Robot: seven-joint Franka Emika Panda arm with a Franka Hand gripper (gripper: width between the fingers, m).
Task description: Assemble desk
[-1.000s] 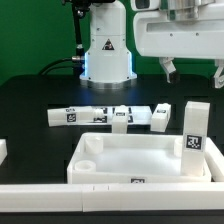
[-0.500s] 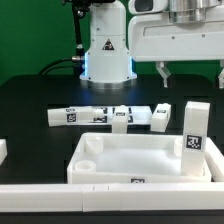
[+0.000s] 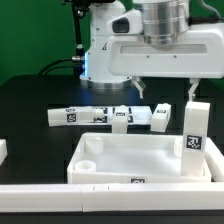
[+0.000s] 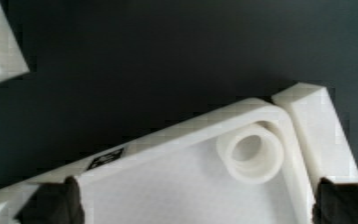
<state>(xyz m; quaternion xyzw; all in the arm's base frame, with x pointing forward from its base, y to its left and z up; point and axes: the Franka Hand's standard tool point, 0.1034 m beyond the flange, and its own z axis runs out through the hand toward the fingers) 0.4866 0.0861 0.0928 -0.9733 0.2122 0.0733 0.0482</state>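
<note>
Swung toward the exterior view's left, your two-finger gripper [image 3: 167,92] hangs wide open, empty, over the large white rimmed plastic desk top [image 3: 120,138] with an upright white tagged leg [image 3: 196,128] standing in its corner. If that leg is next, centre the jaws astride it before descending.

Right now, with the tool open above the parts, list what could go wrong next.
1. The open tool hangs behind the upright leg, which stands in the top's corner. In closing in, a finger might land on the top's rim or tip the leg over.
2. The lying legs sit close together in a row, so grasping one could nudge its neighbours.
</note>
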